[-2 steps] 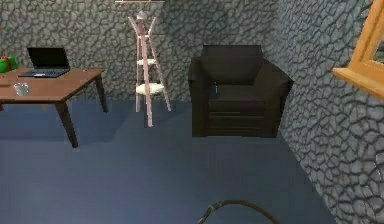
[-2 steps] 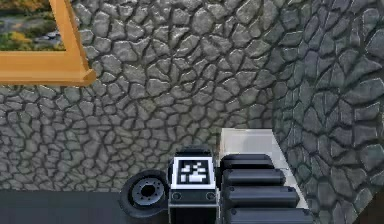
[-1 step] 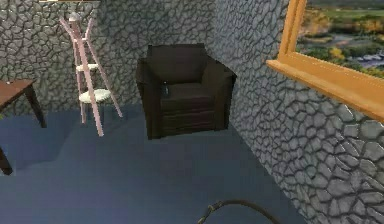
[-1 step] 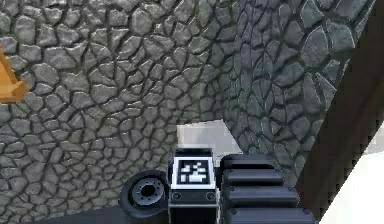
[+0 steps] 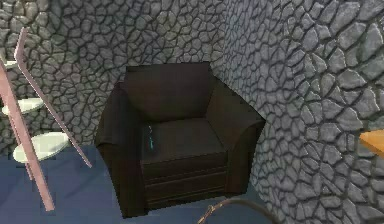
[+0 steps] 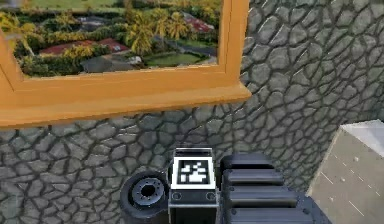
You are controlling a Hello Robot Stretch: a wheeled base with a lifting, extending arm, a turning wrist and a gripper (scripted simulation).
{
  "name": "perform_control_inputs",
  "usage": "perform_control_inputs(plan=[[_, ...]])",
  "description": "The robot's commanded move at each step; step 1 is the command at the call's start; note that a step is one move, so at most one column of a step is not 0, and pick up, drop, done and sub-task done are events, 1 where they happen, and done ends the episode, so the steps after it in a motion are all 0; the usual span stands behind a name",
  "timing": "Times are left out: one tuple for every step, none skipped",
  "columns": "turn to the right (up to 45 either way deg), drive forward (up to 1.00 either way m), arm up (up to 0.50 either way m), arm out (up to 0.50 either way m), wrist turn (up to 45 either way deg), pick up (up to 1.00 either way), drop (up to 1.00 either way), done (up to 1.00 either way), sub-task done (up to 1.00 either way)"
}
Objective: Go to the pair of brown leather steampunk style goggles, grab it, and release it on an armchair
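Entry: armchair (image 5: 175,130), ahead of me. My gripper (image 6: 146,194): contents, I cannot tell. Step: probably delivery. Next: drive forward, up to armchair.

- The armchair (image 5: 175,130) stands mid-scene in the forward view, its back set into the far corner where two walls (image 5: 300,60) meet.
- A small object (image 5: 150,139) lies on the armchair's seat, toward the left side.
- A rack (image 5: 28,100) stands left of the armchair, apart from it, with nothing on its shelves.
- A ledge (image 5: 373,141) juts in at the right edge, right of the armchair.
- In the arm side view, a window (image 6: 120,40) sits in the far wall (image 6: 290,90), upper left.
- A cabinet (image 6: 352,170) stands near right, before that wall.
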Motion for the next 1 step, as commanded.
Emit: perform_control_inputs(plan=[[6.0, 0.00, 0.00, 0.00, 0.0, 0.00, 0.00, 0.00, 0.00]])
